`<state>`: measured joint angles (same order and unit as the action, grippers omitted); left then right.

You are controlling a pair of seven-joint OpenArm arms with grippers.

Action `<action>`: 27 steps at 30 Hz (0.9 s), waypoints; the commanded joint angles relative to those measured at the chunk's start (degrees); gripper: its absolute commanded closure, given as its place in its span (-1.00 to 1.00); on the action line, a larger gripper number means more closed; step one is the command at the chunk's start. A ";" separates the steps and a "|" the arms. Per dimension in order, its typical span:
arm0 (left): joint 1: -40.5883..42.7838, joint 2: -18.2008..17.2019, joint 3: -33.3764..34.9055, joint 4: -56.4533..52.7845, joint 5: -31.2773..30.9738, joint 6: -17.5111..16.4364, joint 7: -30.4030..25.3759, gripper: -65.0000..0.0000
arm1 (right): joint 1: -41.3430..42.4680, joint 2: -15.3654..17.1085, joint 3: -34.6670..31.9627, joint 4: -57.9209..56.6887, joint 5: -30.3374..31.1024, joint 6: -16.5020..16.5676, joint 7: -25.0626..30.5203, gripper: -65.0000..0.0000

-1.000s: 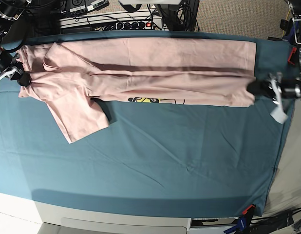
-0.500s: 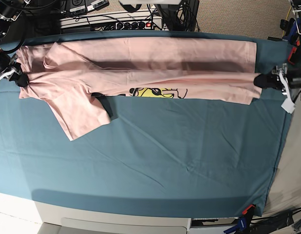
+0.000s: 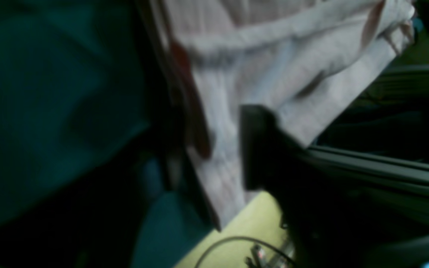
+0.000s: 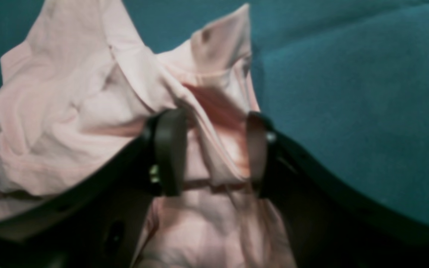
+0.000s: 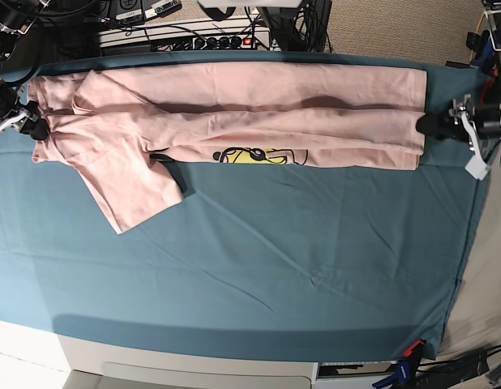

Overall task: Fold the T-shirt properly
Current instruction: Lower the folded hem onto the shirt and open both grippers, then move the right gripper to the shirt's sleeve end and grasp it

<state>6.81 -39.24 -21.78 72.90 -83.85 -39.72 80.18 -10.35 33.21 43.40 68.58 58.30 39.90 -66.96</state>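
Clearly right gripper (image 4: 210, 152) jaws apart, straddling T-shirt (image 4: 88, 111); left gripper (image 5: 429, 126) prob. open too.

Both arms reach in from opposite ends, low and level. At the far left edge of the base view, the right gripper (image 5: 36, 130) has its two dark fingers (image 4: 168, 150) spread apart. At the far right edge, the left gripper (image 5: 425, 126) points inward; its jaws are blurred.
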 commanded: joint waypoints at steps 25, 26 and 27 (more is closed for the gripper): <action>1.62 -1.57 -0.52 11.78 -1.15 -0.28 -0.18 0.09 | 29.51 -2.80 -4.24 -9.44 -13.00 0.10 8.79 0.14; 1.62 -1.57 -0.52 11.82 -1.15 -0.28 -0.18 0.09 | 31.50 -3.28 -5.84 -12.59 -13.16 0.10 9.11 0.14; 1.64 -1.57 -0.52 11.82 -1.15 -0.28 -0.18 0.09 | 33.53 -3.85 -7.28 -15.96 -13.18 0.10 9.55 0.14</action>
<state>8.86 -39.40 -21.78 84.01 -83.83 -39.72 80.23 21.96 28.05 35.88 51.37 43.72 39.59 -58.85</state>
